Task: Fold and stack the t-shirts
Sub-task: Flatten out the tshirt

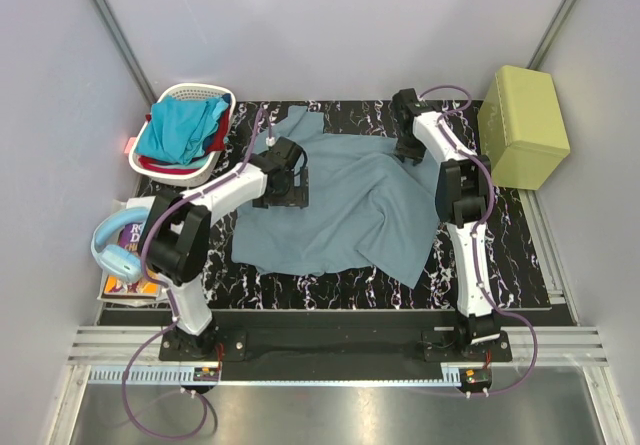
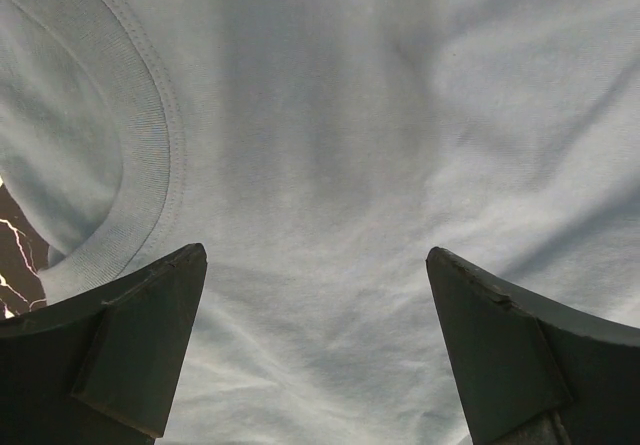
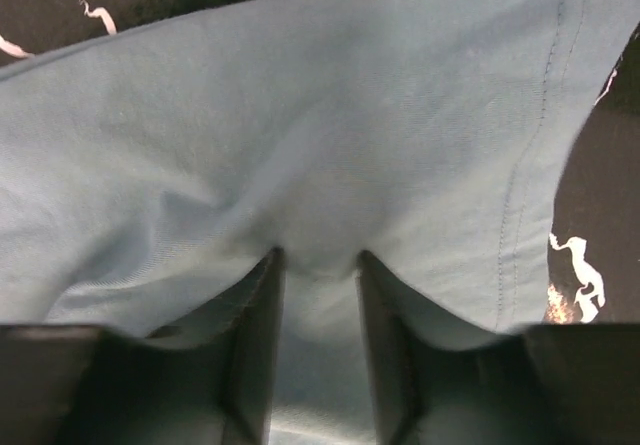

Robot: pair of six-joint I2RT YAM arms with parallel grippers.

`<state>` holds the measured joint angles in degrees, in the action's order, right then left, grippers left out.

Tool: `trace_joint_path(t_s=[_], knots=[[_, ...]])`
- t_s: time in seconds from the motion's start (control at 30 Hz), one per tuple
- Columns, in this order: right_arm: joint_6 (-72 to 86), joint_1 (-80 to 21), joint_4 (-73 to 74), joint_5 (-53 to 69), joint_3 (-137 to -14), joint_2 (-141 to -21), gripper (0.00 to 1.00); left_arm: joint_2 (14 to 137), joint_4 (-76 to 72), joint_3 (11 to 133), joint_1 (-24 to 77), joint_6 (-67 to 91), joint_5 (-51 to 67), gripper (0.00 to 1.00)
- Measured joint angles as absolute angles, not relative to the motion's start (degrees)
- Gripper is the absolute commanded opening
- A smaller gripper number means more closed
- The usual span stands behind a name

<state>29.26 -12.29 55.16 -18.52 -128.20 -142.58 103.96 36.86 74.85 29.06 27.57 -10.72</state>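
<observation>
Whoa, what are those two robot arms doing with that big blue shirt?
The two arms are working on a grey-blue t-shirt spread on the black table. The right gripper is closing on the cloth near a hemmed edge. The left gripper is wide open over the shirt by its collar, holding nothing. A turquoise t-shirt and a red t-shirt wait in the white basket.
</observation>
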Motion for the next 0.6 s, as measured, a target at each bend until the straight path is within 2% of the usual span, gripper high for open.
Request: trace_joint_path(t_s=[0.07,0.13,0.17,0.43,0.6], knots=[[29.4,-12.2,55.3,-18.5,-128.3,-142.6,0.16,103.9,36.7,74.8,29.1,27.9,-10.7,0.99],[29.6,-12.1,55.5,-18.5,-128.6,-143.1,0.03,103.9,36.8,74.8,29.1,28.2,-10.5,0.99],[29.8,-12.0,55.4,-18.5,-128.8,-143.5,0.0,103.9,36.8,74.8,29.1,28.4,-10.5,0.99],[30.7,-11.2,56.5,-18.5,-132.5,-145.9,0.0,103.8,37.1,73.9,29.9,28.8,-10.2,0.99],[31.5,-10.0,59.3,-18.6,-142.3,-150.8,0.0,103.7,37.8,73.6,30.0,29.0,-9.8,0.99]])
